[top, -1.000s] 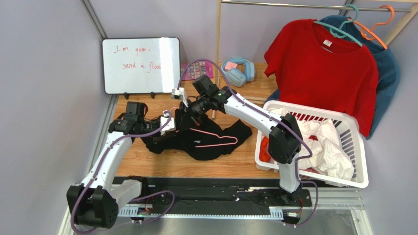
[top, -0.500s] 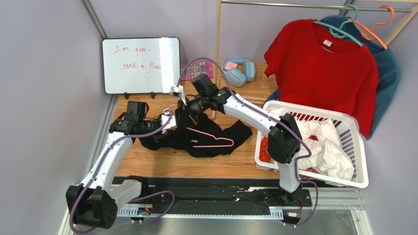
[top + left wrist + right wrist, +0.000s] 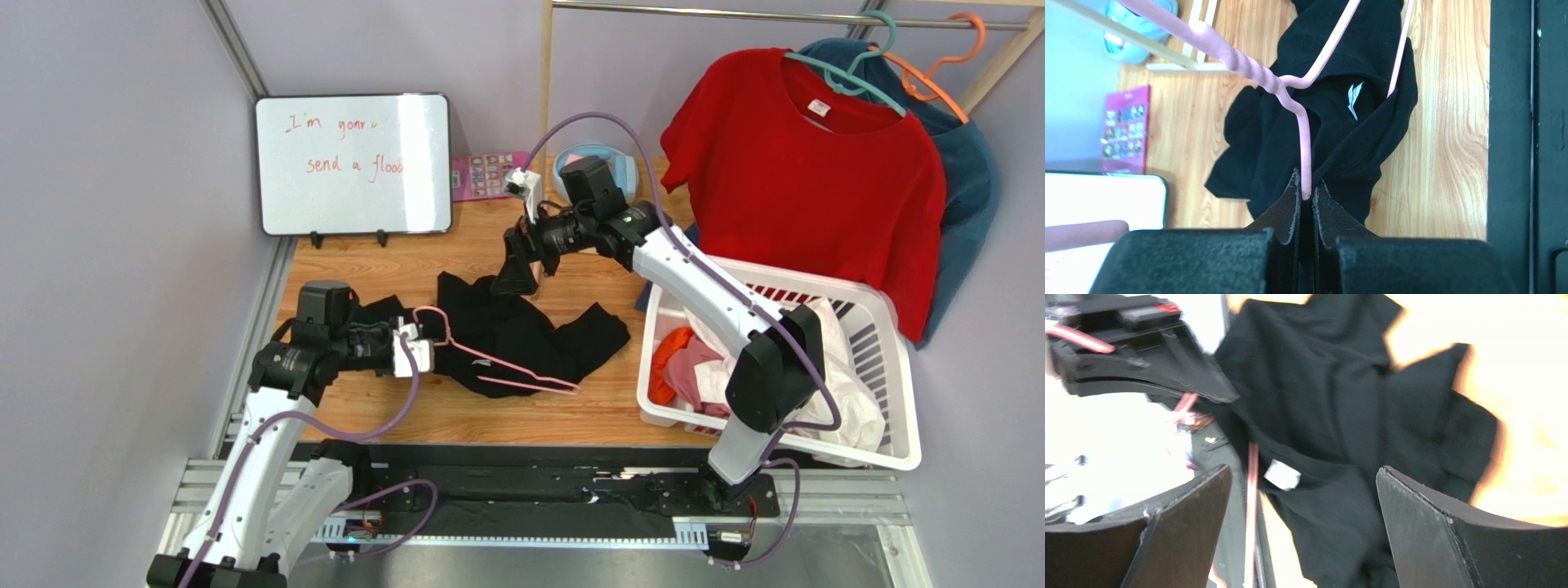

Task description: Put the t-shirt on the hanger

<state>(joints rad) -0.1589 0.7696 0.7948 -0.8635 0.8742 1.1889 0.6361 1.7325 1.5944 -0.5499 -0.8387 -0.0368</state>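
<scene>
The black t-shirt (image 3: 521, 333) lies crumpled on the wooden table, its white neck label (image 3: 1355, 98) showing. The thin pink hanger (image 3: 497, 361) lies over it, one arm passing into the cloth. My left gripper (image 3: 411, 346) is at the shirt's left edge, shut on the hanger's wire (image 3: 1306, 147) just below the twisted neck. My right gripper (image 3: 515, 267) hovers above the shirt's far edge with its jaws wide open and nothing between them. In the right wrist view the t-shirt (image 3: 1339, 416) and the hanger (image 3: 1250, 496) lie below those open fingers.
A white laundry basket (image 3: 846, 292) with clothes stands at the right. A red t-shirt (image 3: 822, 184) and a teal-blue shirt (image 3: 972, 165) hang on the rail behind it. At the back stand a whiteboard (image 3: 353, 163), a pink card (image 3: 485, 174) and blue headphones (image 3: 620, 172).
My right gripper has opened, let go at the hanger's hook and swung back to the right. My left gripper has closed on the hanger.
</scene>
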